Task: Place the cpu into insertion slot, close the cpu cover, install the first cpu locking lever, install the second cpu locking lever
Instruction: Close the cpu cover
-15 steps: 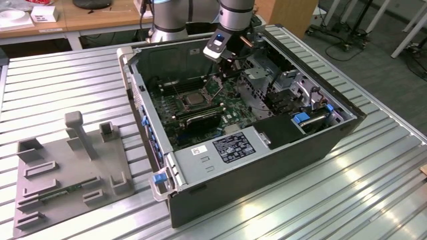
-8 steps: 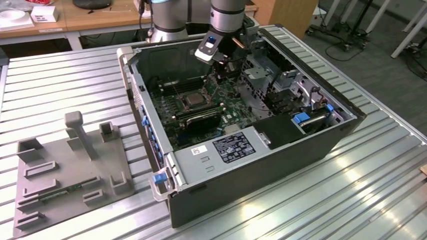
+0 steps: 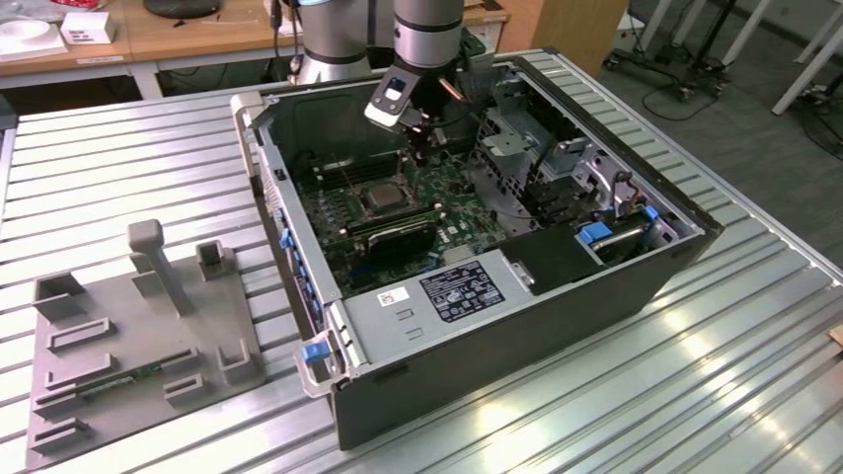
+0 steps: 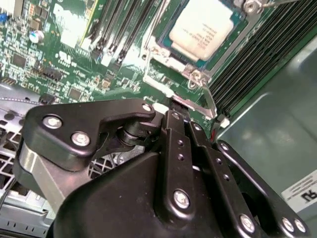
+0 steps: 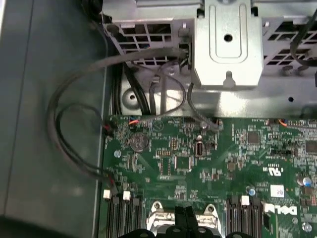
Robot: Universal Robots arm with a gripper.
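Observation:
The cpu (image 4: pixel 203 25) lies flat in the insertion slot (image 3: pixel 385 197) on the green motherboard, its grey face up. The silver cpu cover (image 4: pixel 166 55) is still open, raised at the socket's edge. The raised cover's thin silver frame is by my fingertips. My gripper (image 4: pixel 179 110) is shut, its tip low at the edge of the socket beside that frame; I cannot tell whether it touches it. In the exterior view the gripper (image 3: pixel 419 153) hangs inside the open computer case, just behind the socket. The first wrist view shows the gripper (image 5: pixel 185 218) over the socket's metal rim.
Memory slots (image 4: pixel 119 29) flank the socket. A metal drive cage (image 5: pixel 228 44) and black cables (image 5: pixel 74 124) stand close by inside the case. The case wall (image 4: pixel 267 129) rises next to the socket. A grey fixture plate (image 3: pixel 132 336) lies on the slatted table at the exterior view's left.

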